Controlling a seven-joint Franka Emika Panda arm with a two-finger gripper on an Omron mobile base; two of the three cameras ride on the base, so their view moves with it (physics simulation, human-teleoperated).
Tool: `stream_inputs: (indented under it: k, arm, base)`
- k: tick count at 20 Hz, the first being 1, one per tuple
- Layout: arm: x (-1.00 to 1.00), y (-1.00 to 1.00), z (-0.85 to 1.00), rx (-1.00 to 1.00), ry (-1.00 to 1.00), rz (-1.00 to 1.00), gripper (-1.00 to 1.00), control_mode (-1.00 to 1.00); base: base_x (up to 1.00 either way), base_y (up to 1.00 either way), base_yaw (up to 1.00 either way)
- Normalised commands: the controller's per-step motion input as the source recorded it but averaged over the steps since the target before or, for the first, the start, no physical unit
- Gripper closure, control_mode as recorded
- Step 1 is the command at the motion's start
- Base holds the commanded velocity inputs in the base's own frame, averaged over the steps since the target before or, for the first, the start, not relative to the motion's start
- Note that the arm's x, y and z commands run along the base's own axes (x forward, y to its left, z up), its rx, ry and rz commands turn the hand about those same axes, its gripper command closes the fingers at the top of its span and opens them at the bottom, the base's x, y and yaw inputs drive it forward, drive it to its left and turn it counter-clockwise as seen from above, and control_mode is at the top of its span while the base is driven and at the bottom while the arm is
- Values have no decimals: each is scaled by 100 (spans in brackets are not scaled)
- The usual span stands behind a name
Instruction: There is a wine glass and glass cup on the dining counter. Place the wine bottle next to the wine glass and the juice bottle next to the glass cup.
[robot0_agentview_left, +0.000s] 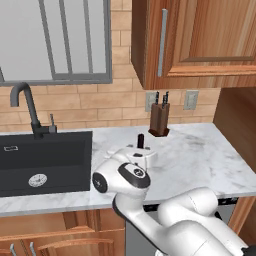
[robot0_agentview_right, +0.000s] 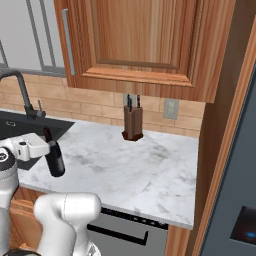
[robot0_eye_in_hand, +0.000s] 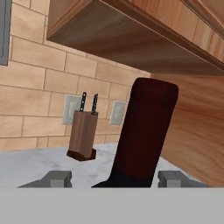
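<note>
Gripping the wine bottle at its lower neck, as far as the hand view lets me judge: my gripper has 1 finger tip on each side of the dark glass, jaws part closed around it. Red-capped neck rises between the 2 tips. In the right base view the bottle hangs tilted above the marble counter, near the black sink. Knife block stands well apart by the brick wall, under the wooden cabinet.
</note>
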Motion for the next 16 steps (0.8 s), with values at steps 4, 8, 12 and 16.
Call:
stream_inputs:
  k: [4,8,12,16]
  arm:
    - [-34,-11,9,-1,-1,0,100,-100]
    - [-17,-7,17,0,0,0,100,-100]
    - [-11,-4,24,0,0,0,100,-100]
    - [-7,0,12,0,0,0,100,-100]
  base:
    - [0,0,0]
    - [0,0,0]
    - [0,0,0]
    - [0,0,0]
